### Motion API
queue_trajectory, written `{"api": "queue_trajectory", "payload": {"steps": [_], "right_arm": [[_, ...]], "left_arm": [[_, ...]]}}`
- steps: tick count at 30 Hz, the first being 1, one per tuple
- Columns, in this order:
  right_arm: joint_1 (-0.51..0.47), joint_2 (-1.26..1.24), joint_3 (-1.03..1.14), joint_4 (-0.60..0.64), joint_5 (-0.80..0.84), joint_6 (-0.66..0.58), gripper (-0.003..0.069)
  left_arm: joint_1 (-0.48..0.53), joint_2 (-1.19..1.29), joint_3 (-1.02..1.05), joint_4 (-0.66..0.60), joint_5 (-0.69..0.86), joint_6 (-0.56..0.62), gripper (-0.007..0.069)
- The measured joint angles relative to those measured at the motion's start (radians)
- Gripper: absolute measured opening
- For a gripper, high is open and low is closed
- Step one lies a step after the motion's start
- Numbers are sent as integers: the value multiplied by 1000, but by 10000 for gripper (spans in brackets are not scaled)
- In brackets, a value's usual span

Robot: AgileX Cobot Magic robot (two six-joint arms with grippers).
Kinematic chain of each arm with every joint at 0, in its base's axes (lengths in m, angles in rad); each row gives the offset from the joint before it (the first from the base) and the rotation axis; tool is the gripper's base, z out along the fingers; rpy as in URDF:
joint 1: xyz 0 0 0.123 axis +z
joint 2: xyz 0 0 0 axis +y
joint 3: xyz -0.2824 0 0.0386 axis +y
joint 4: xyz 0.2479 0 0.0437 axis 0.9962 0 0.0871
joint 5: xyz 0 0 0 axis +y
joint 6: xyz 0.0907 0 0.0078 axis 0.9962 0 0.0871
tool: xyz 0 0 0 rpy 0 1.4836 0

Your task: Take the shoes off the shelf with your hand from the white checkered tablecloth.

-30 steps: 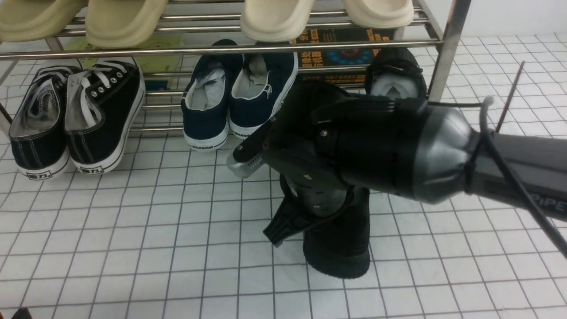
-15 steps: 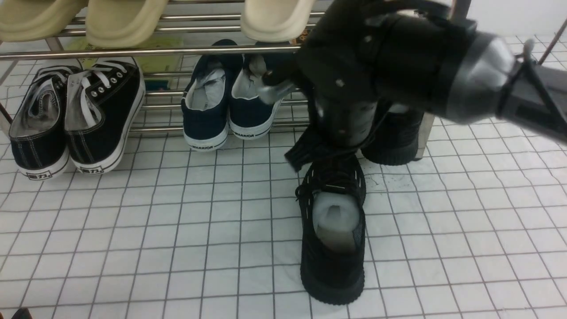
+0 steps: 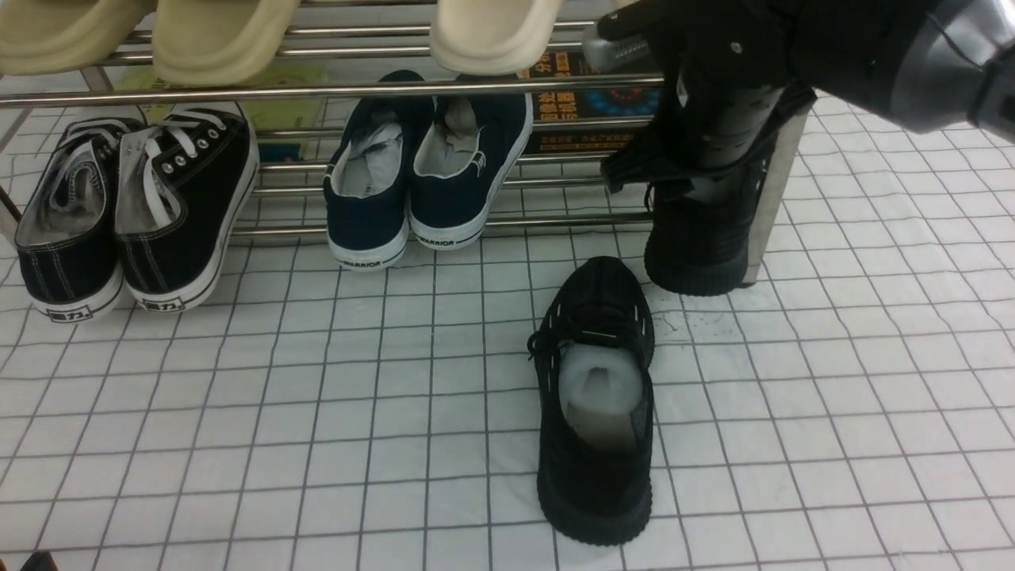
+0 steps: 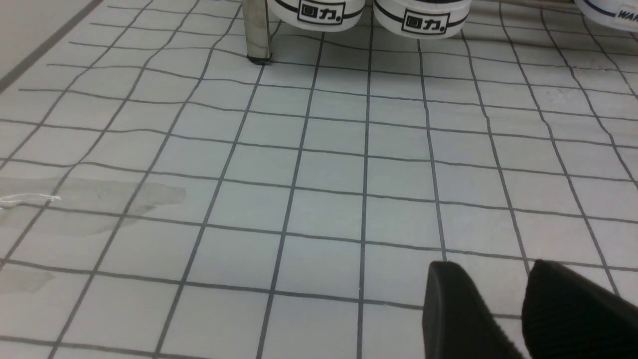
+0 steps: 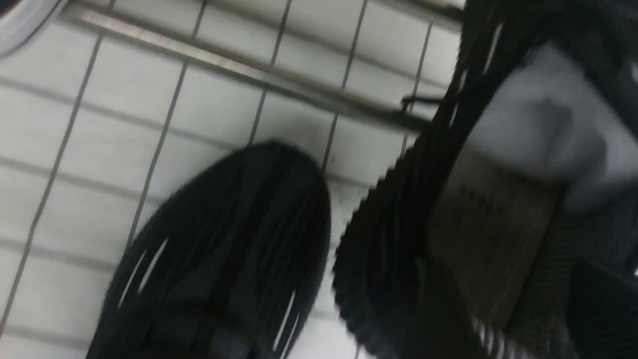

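Note:
One all-black shoe (image 3: 595,404) with white paper inside lies on the white checkered tablecloth (image 3: 317,396), toe toward the shelf (image 3: 317,86). Its mate (image 3: 698,246) stands at the shelf's right end beside the corner post. My right gripper (image 3: 682,178) points down onto that shoe's opening. In the right wrist view its open jaws (image 5: 518,319) straddle the blurred insole and paper (image 5: 543,114), with the other shoe's toe (image 5: 234,239) alongside; contact cannot be told. My left gripper (image 4: 491,267) hovers open over bare cloth.
A black canvas pair with white laces (image 3: 135,214) and a navy white-soled pair (image 3: 420,174) sit on the bottom tier. Beige slippers (image 3: 222,32) rest on the tier above. A silver corner post (image 4: 256,30) stands ahead of the left gripper.
My right arm let go of the black shoe on the cloth, rose and swung back to the right. It now reaches down onto the second shoe on the shelf.

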Motion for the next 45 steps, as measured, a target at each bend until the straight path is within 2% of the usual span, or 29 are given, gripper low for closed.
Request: {"api": "queue_trajectory", "payload": {"steps": [3, 9, 11, 14, 16, 18, 21, 24, 29, 36, 45], "right_arm": [[-12, 39, 0, -1, -49, 0, 424], [-13, 101, 0, -8, -118, 0, 403], [-13, 121, 0, -23, -136, 0, 331], [-13, 124, -1, -30, -114, 0, 174], [-9, 112, -13, -14, -60, -9, 40], [-2, 94, -21, 4, 0, -37, 6], [27, 23, -22, 69, 139, -99, 3], [62, -71, -11, 135, 197, -130, 3], [82, -228, 125, 208, 198, -120, 3], [83, -329, 413, 220, 198, -65, 3], [83, -329, 502, 192, 54, 0, 5]], "left_arm": [[0, 0, 0, 0, 0, 0, 240], [0, 0, 0, 0, 0, 0, 240], [0, 0, 0, 0, 0, 0, 240], [0, 0, 0, 0, 0, 0, 240], [0, 0, 0, 0, 0, 0, 240], [0, 0, 0, 0, 0, 0, 240], [0, 0, 0, 0, 0, 0, 240], [0, 0, 0, 0, 0, 0, 240], [0, 0, 0, 0, 0, 0, 240], [0, 0, 0, 0, 0, 0, 240], [0, 0, 0, 0, 0, 0, 240]]}}
